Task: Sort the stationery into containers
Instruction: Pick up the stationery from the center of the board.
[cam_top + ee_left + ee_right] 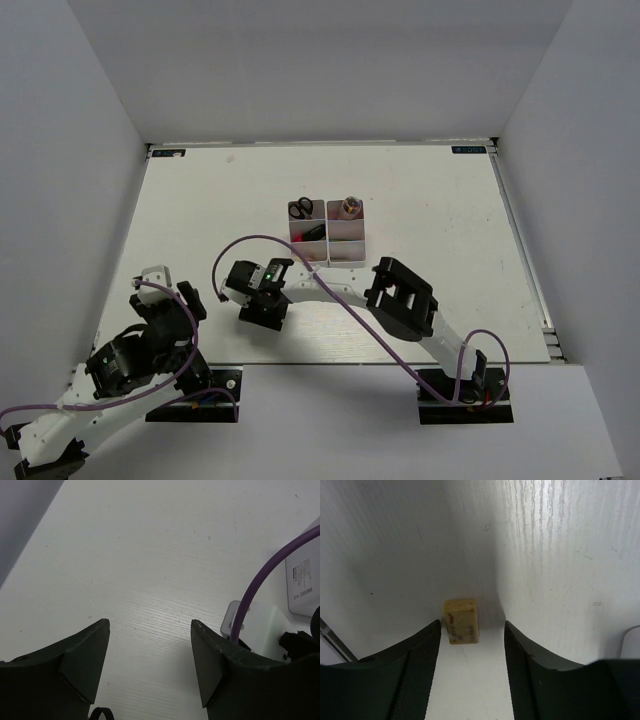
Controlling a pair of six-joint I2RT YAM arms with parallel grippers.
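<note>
Tan piece (461,620): one, before spread right claw (472,626); scissors (300,209): one pair.

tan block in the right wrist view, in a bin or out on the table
Out: the tan block lies flat on the bare table, between the open fingers of the right claw.

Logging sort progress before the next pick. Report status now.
Left pincer open over white table. Right pincer open, straddling small tan rectangular block lying flat, not gripped. No obstruction visible around block.
</note>
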